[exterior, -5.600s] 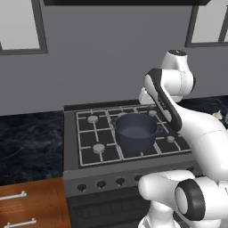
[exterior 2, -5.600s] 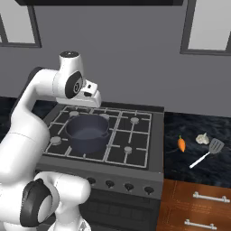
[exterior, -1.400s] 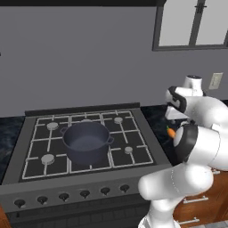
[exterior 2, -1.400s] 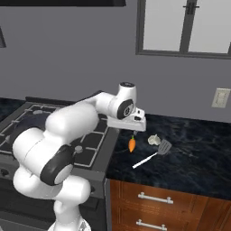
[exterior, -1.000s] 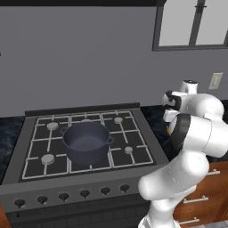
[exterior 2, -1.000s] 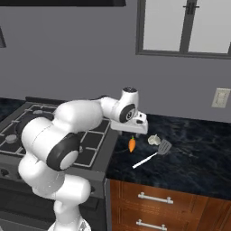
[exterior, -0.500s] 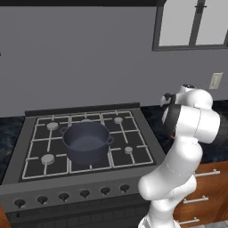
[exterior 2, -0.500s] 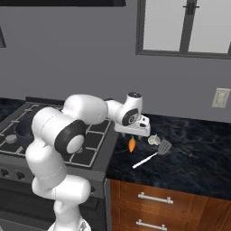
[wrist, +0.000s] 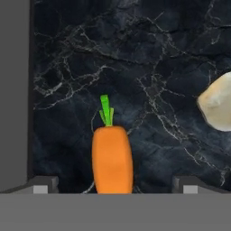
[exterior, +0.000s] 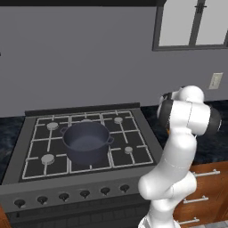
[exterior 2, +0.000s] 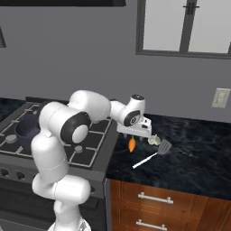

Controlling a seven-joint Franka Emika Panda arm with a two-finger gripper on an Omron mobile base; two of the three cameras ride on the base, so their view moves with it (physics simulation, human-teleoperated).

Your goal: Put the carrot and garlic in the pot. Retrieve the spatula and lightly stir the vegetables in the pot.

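**Hand lowering over the carrot, nothing in the pot yet**

Since half a second back the arm has folded further toward the counter and the hand sits lower over the carrot [exterior 2: 131, 145]; base views otherwise unchanged. Gripper [wrist: 113, 185] spread wide, nothing between the fingertips [wrist: 44, 184] but the carrot's lower end, not yet clamped.

Progress, as I judge it: first step only. Pot [exterior: 86, 142] stands on the stove, looks empty. Carrot and garlic [exterior 2: 154, 140] both lie on the dark marble counter [exterior 2: 198, 167] right of the stove; spatula [exterior 2: 152, 154] just beside them, untouched. Both loads, the fetch and the stir all remain.

Carrot: short, stubby, bright orange, small green top pointing away from the hand, lying flat. Garlic pale, lumpy, near it but apart.
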